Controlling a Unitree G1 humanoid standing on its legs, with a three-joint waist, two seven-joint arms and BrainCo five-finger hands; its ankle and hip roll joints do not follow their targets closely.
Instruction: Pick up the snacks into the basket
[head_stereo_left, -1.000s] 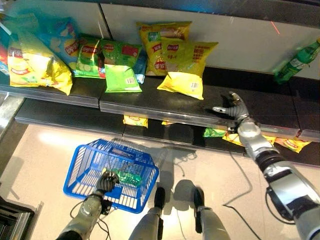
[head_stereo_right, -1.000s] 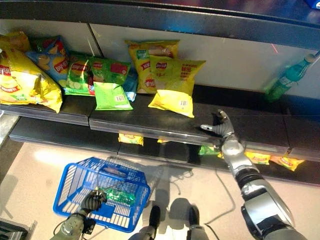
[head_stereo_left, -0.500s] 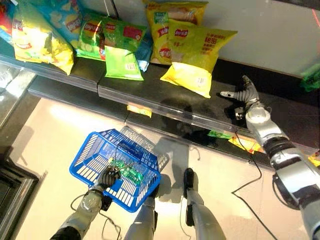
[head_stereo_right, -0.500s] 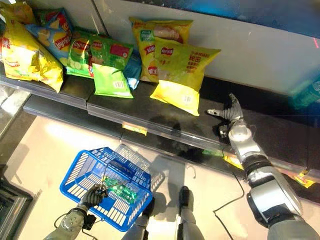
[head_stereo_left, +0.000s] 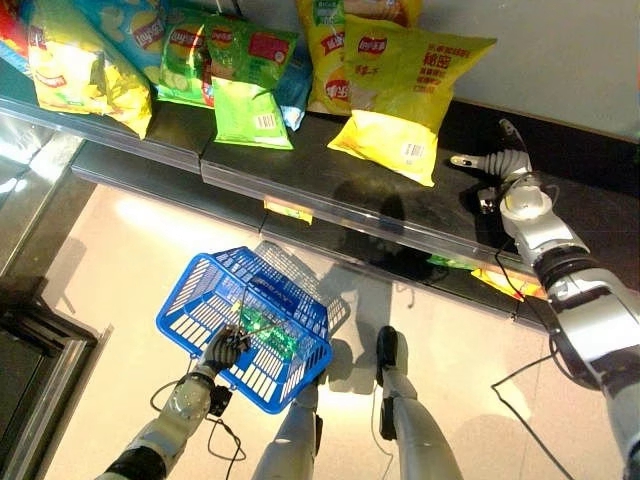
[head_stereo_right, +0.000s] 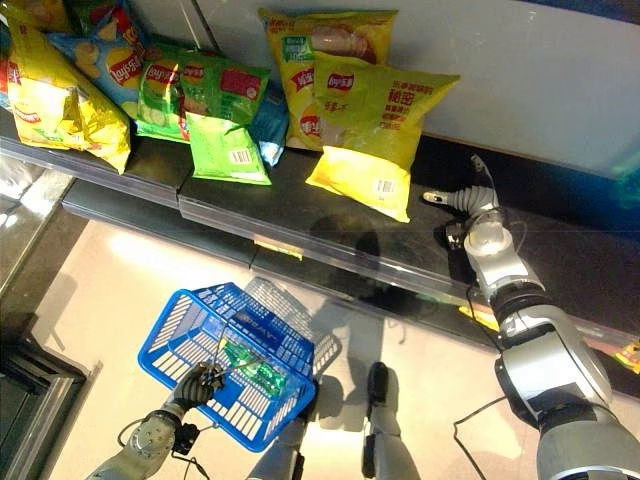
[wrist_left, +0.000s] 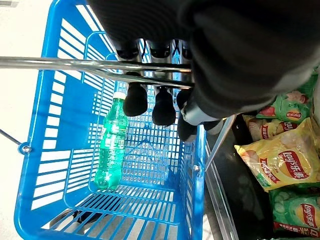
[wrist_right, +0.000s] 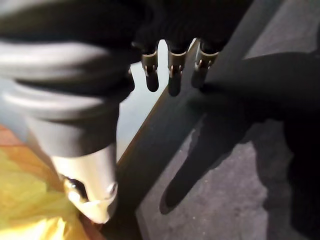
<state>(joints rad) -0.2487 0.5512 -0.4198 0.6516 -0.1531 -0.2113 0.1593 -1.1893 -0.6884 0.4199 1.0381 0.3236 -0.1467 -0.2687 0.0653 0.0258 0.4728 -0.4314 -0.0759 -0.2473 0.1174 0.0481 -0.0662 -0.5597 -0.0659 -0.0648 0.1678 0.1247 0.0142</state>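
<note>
You are carrying the blue basket (head_stereo_left: 245, 325) at seven o'clock, your left hand (wrist_left: 160, 100) curling its fingers round the wire handle (wrist_left: 75, 63); inside it a green bottle (wrist_left: 109, 150) is lying, and no snack. Your right hand (head_stereo_left: 497, 165) is hovering over the dark shelf (head_stereo_left: 330, 190) at three o'clock, fingers spread and holding nothing, just beside the big yellow chip bag (head_stereo_left: 405, 105). More snack bags (head_stereo_left: 215, 75) are waiting at eleven o'clock, above a pale floor (head_stereo_left: 110, 260).

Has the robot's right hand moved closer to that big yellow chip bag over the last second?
Yes. The right hand has reached deeper over the shelf, now level with the big yellow bag, fingers open.
</note>
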